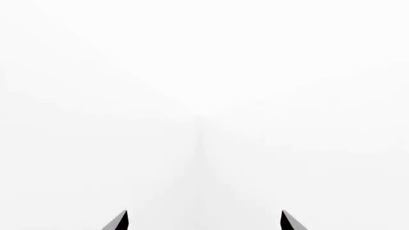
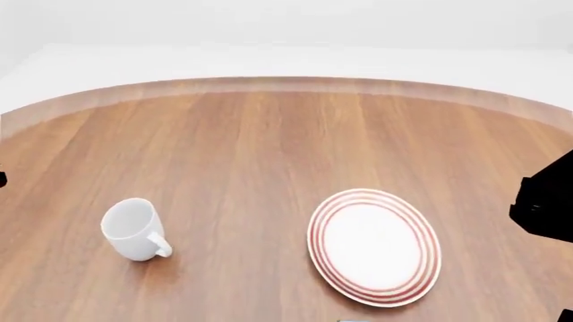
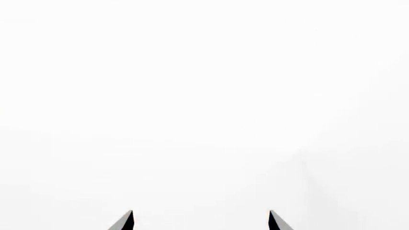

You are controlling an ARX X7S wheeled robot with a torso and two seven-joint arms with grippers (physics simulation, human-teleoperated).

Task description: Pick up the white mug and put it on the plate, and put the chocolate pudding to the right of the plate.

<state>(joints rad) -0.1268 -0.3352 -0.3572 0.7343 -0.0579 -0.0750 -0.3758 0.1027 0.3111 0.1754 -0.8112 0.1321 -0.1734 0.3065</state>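
The big round wooden table with its brown grain is filling most of the head view, sitting against a plain white room. On it, toward the near right, the round white plate with red rings around its rim is lying flat and bare. Well apart from it, over on the near left, the plain glossy white ceramic mug is standing upright, its loop handle pointing toward the plate side and the near edge. The chocolate pudding carton is barely peeking in at the bottom edge of the head view. A dark piece of the right arm is poking in at the right edge. The left gripper is pointing at blank white, its two dark fingertips standing wide apart; the right gripper is doing the same, spread and holding nothing
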